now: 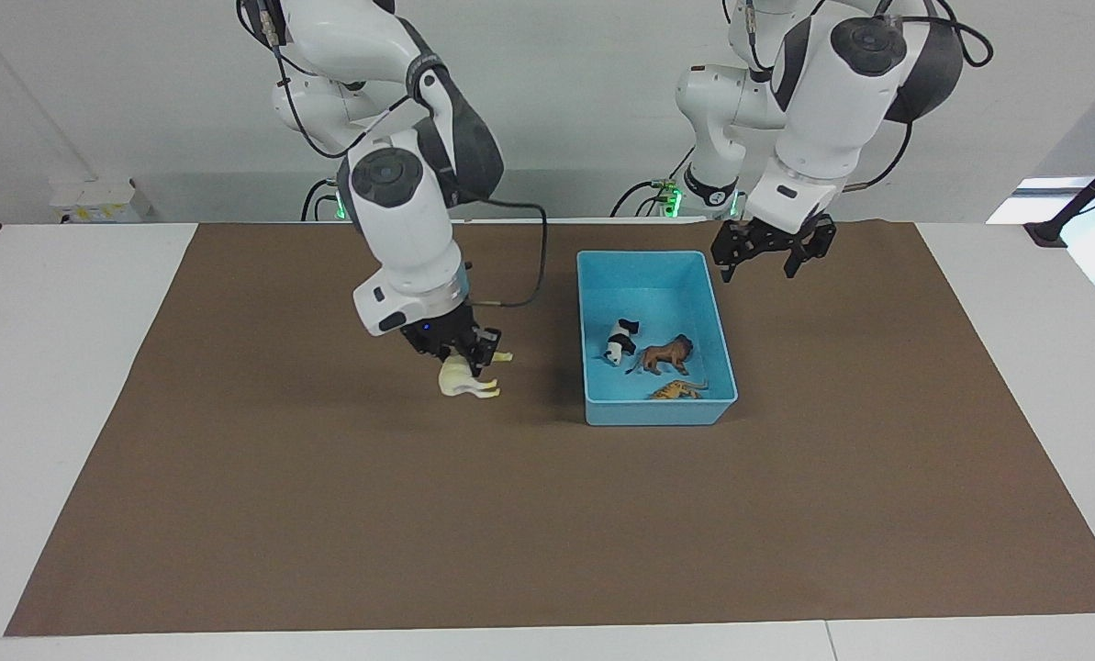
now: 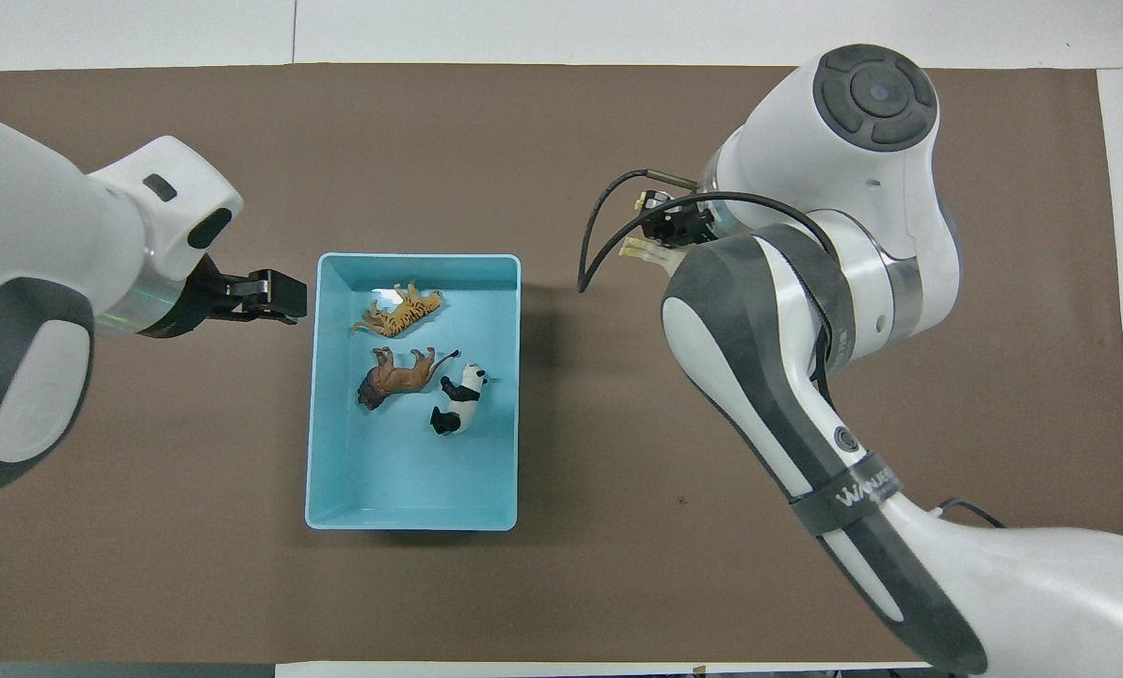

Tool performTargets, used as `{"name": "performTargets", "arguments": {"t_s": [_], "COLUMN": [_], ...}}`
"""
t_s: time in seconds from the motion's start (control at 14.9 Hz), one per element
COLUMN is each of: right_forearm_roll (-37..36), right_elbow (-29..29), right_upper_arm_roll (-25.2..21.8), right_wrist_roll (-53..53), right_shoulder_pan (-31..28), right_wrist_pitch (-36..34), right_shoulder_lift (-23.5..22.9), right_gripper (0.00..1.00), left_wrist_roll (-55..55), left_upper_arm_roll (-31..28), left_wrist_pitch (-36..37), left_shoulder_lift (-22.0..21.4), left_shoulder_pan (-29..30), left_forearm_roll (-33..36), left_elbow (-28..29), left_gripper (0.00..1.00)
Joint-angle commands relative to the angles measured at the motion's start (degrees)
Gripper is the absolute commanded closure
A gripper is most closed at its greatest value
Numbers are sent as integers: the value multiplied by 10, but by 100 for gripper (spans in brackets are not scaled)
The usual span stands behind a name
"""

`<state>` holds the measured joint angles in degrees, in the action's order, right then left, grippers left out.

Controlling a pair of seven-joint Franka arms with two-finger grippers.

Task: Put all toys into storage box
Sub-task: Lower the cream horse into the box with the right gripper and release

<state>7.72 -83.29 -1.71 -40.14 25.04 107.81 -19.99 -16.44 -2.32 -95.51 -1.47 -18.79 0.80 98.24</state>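
The light blue storage box [image 1: 650,256] stands on the brown mat and shows in the overhead view [image 2: 418,257] too. In it lie the panda [image 1: 620,341] [image 2: 459,400], the brown lion [image 1: 666,354] [image 2: 401,375] and the orange tiger [image 1: 677,391] [image 2: 401,313]. My right gripper [image 1: 463,354] is raised above the mat beside the box, toward the right arm's end, shut on the cream-white horse [image 1: 460,381]. In the overhead view the arm hides most of the horse [image 2: 638,250]. My left gripper [image 1: 772,262] [image 2: 274,294] is open and empty, raised beside the box's other long wall.
The brown mat [image 1: 547,514] covers most of the white table. A black cable [image 1: 533,266] loops from the right arm's wrist between the gripper and the box. Black stands sit at both ends of the table.
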Motion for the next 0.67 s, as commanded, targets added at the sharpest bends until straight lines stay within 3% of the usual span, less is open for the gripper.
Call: {"name": "performTargets", "arguments": {"t_s": [0.0,0.2,0.4,0.6], "right_forearm_roll": [-1,-5,-49,-57], "right_elbow": [41,60,107,110], "right_upper_arm_roll": [-1,-3,-4,-6], "right_wrist_roll": [-84,-157,-242,-272], "right_shoulder_pan": [89,151,203,226], "right_wrist_pitch": [4,20,25,70], "right_shoulder_lift": [-26,-42,-104,-151], "right_gripper": [100,100,100,100], "left_wrist_roll": [3,22,57,99], "left_upper_arm_roll": [1,20,63,63], "left_wrist_pitch": [60,84,111,105], "left_shoulder_lift": [11,20,38,34], "left_shoulder_pan": [25,93,156,164], "left_forearm_roll": [1,-8,-12,-13], "left_elbow": [-55,-72,-114,-113], "left_gripper": [0,0,0,0]}}
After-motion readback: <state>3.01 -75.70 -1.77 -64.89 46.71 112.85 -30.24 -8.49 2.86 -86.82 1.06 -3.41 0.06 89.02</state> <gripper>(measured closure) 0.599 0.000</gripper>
